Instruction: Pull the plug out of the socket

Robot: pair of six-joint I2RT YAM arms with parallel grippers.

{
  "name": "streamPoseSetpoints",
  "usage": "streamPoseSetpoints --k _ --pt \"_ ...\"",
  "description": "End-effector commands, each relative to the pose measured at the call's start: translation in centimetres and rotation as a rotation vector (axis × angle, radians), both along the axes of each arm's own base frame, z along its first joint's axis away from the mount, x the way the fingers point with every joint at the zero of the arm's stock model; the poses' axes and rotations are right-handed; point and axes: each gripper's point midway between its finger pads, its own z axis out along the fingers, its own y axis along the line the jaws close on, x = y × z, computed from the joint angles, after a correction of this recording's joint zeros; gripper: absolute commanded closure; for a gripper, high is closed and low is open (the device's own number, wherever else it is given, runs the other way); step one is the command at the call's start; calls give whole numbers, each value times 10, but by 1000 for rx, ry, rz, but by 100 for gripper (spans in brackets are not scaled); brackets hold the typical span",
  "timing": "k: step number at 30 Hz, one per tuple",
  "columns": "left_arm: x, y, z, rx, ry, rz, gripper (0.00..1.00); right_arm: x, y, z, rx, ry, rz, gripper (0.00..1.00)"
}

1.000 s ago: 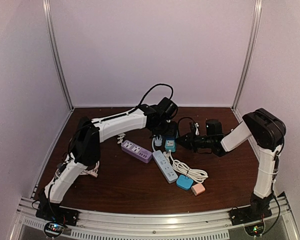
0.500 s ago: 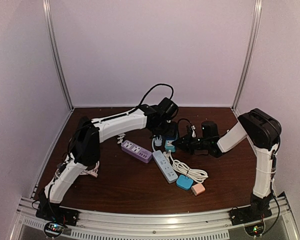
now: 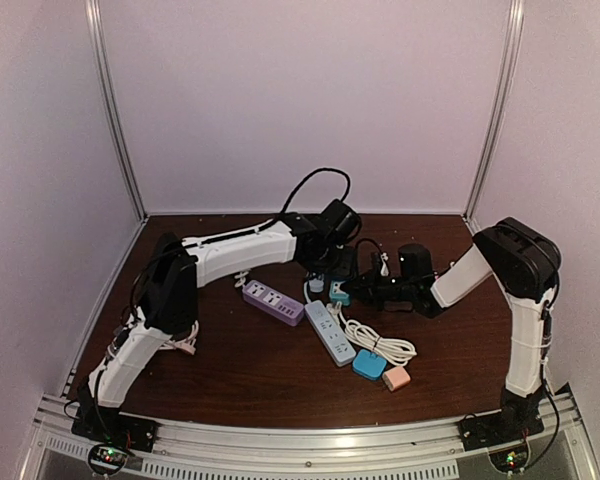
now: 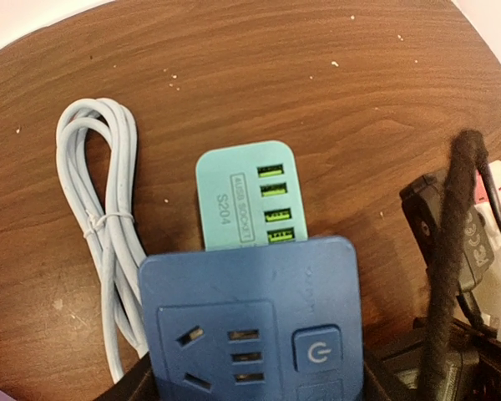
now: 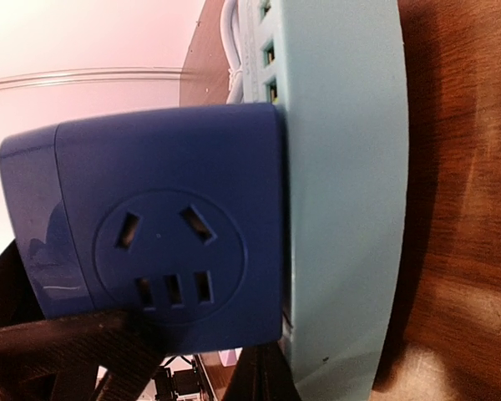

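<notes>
A blue cube plug (image 4: 250, 292) sits pushed into a teal USB socket block (image 4: 246, 196) on the brown table (image 3: 230, 360). My left gripper (image 4: 255, 386) is shut on the cube, with a dark finger (image 4: 135, 386) at each lower side of it. In the right wrist view the cube (image 5: 159, 225) stands against the teal block (image 5: 342, 167). My right gripper (image 5: 271, 359) is shut, its joined tips at the seam between the two. From above, the pair (image 3: 338, 292) lies between the left gripper (image 3: 334, 266) and the right gripper (image 3: 357, 292).
A coiled pale cable (image 4: 100, 217) lies left of the teal block. A purple power strip (image 3: 273, 301), a white power strip (image 3: 330, 332) with its coiled cord (image 3: 382, 346), a small blue adapter (image 3: 369, 365) and a pink one (image 3: 396, 377) lie nearer the front.
My right arm has slid left until its tips reach the blue cube, and its jaws have closed the last bit. The left gripper stays on the cube, barely shifted.
</notes>
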Motion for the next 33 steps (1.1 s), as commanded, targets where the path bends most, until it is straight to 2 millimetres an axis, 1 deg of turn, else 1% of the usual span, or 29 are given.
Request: streamPoseSetpoints --k 1,2,4,8,12,16,23,29,33 --pt "-10 -17 78 -157 -97 -17 65 -18 -22 -72 -110 204 -93 100" --pt "-10 -16 80 -165 -105 -17 65 -20 -22 -74 -98 215 -100 100" --pt "-13 -14 77 -170 -113 -19 65 -21 -24 -76 -79 228 -115 100" --pt "-20 -16 78 -179 -139 -34 65 -21 -29 -79 -83 231 -146 100" --pt "-23 -15 84 -206 -161 -34 66 -22 -34 -84 -116 240 -162 100" --pt "-23 -19 93 -241 -154 -40 66 -24 -38 -90 -148 250 -169 100" --pt "-16 -12 102 -271 -109 -9 68 -26 -43 -97 -197 257 -179 100" --pt "-11 -11 104 -319 -72 -6 68 -26 -45 -100 -228 262 -176 100" --pt "-10 -10 102 -301 -83 -16 68 -26 -45 -101 -238 262 -171 100"
